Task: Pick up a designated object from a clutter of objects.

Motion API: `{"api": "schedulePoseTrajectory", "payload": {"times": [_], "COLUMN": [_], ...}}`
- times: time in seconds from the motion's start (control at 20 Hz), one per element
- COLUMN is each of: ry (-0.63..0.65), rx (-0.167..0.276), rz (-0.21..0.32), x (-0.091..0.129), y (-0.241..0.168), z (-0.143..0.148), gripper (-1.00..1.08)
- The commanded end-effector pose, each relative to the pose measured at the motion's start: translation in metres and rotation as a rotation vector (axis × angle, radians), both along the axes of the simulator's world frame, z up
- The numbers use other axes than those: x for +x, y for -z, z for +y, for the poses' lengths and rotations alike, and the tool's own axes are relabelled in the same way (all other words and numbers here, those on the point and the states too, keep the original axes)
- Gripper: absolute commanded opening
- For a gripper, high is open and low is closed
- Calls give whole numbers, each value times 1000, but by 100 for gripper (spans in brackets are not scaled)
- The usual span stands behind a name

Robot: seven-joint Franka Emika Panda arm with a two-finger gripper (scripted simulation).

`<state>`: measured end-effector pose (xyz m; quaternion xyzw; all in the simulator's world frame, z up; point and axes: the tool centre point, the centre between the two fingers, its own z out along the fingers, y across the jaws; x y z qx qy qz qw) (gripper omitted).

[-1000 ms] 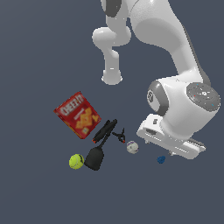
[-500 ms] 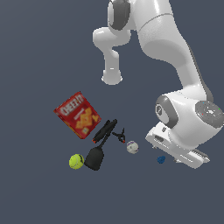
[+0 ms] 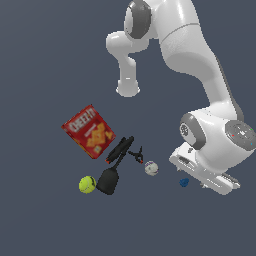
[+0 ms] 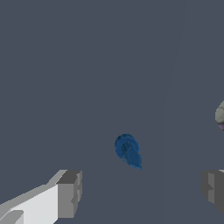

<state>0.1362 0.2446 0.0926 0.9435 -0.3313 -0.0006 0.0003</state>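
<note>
The designated object, a tiny dark-blue stubby piece (image 3: 184, 182), lies on the grey floor at the exterior view's right, apart from the clutter. In the wrist view the blue piece (image 4: 127, 151) lies just ahead of the gap between my fingers, untouched. My gripper (image 4: 140, 192) is open and empty, with one grey fingertip (image 4: 69, 194) on either side. In the exterior view the white hand (image 3: 205, 174) hovers right beside the piece. The whitish ball (image 3: 151, 168) is the nearest clutter; it shows at the wrist view's edge (image 4: 220, 116).
The red Cheez-It box (image 3: 89, 131), larger black clamp (image 3: 120, 148), small black clamp (image 3: 136, 154), black spatula (image 3: 110, 179) and yellow-green tennis ball (image 3: 87, 184) lie grouped at the exterior view's left. The arm's base (image 3: 128, 89) stands behind them.
The arm has swung toward the exterior view's right and lower, bringing the hand down beside the blue piece. The objects have not moved.
</note>
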Motion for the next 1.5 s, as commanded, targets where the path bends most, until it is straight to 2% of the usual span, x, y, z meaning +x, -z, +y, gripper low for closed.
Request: {"api": "schedulePoseTrajectory", "payload": {"times": [0.0, 0.55, 0.85, 0.9, 1.45], "ry": [1, 4, 4, 4, 4], "rx": [0, 0, 0, 0, 0], "rz": [0, -1, -1, -1, -1], "x": [0, -1, 1, 1, 1], "y": [1, 48, 50, 50, 50], "z": [0, 0, 0, 0, 0], "gripper": [100, 100, 100, -100, -100]}}
